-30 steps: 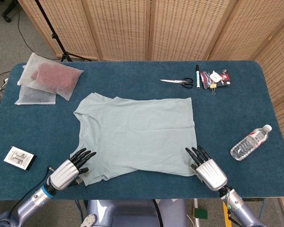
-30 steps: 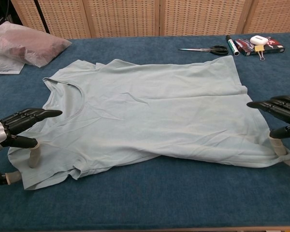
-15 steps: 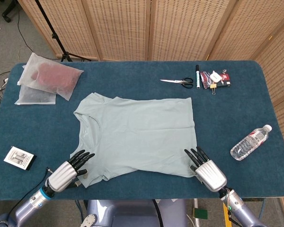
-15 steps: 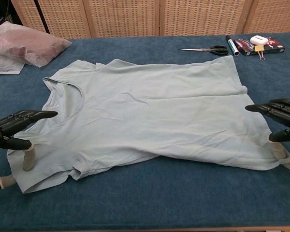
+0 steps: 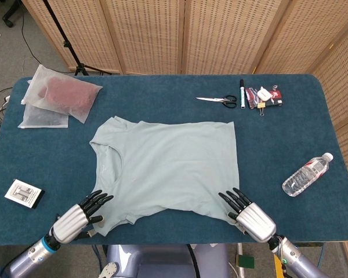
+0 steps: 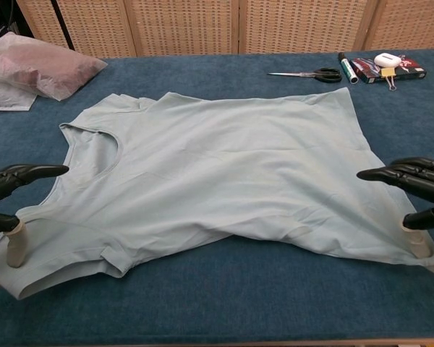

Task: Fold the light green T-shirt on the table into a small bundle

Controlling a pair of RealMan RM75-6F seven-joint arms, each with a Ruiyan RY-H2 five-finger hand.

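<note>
The light green T-shirt (image 5: pixel 168 165) is spread flat on the blue table (image 5: pixel 278 145), collar toward the robot's left and hem toward its right. The left hand (image 5: pixel 76 217) is placed at the near sleeve corner; in the chest view its upper fingers (image 6: pixel 25 173) are extended above the cloth while a lower finger presses on the sleeve, so the corner appears to be pinched, though full closure cannot be confirmed. The right hand (image 5: pixel 246 213) is placed at the near hem corner in the same posture, with fingers (image 6: pixel 401 176) extended over the fabric and a lower one on the hem edge. Scissors (image 5: pixel 219 101), a marker (image 5: pixel 242 92), a water bottle (image 5: pixel 306 175), 2 plastic bags (image 5: pixel 55 101) and a small box (image 5: pixel 24 193) are located around the garment
</note>
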